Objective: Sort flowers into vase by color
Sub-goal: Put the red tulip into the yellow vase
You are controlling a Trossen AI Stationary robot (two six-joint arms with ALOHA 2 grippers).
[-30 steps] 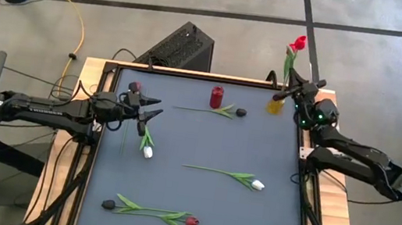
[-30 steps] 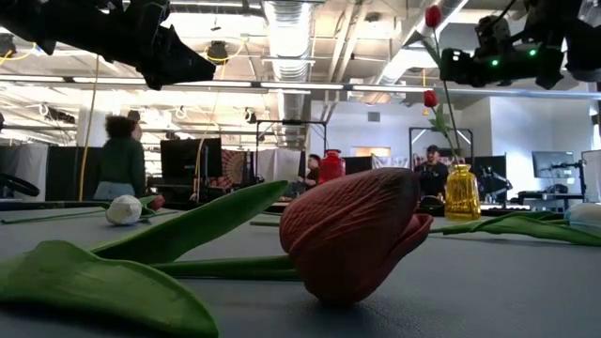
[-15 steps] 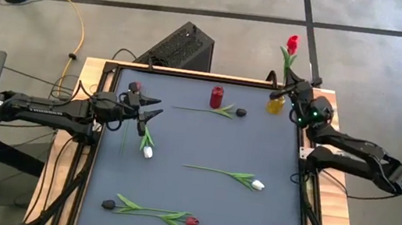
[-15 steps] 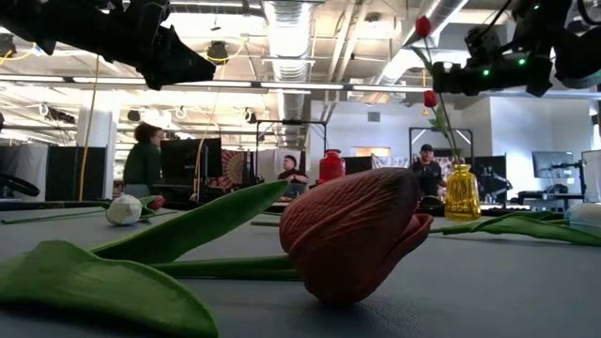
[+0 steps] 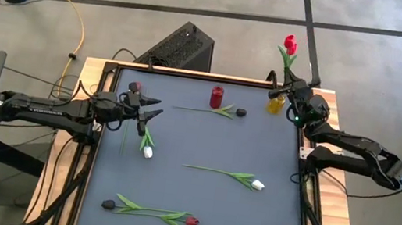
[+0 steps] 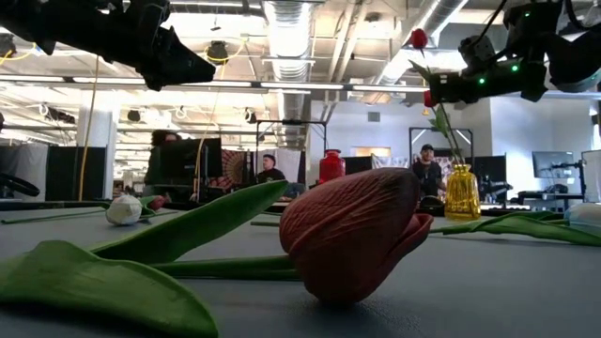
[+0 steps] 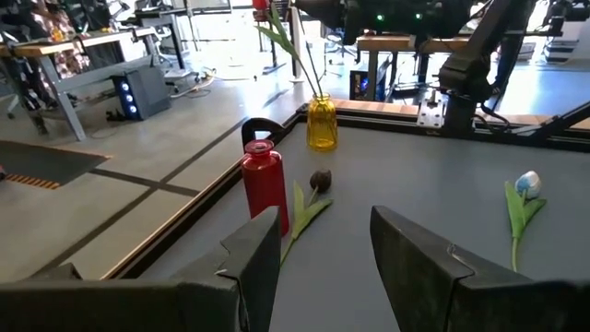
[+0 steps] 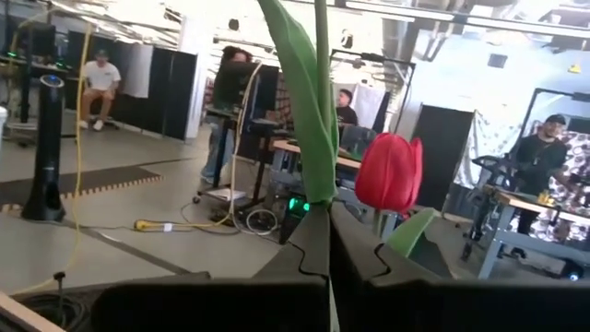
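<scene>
Dark grey counter (image 5: pixel 204 144) below, my right fingers (image 5: pixel 293 88) pinch a red tulip's (image 5: pixel 289 44) stem upright over the yellow vase (image 5: pixel 275 105) at one o'clock so it drops in, while my left fingers (image 5: pixel 150 111) wait half-spread at nine.

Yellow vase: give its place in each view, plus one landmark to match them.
High view: yellow vase at the table's far right corner, beside the right gripper.
Low view: right of centre.
Left wrist view: top centre.
Right wrist view: not in it.
Shared landmark: red bottle nearby.
</scene>
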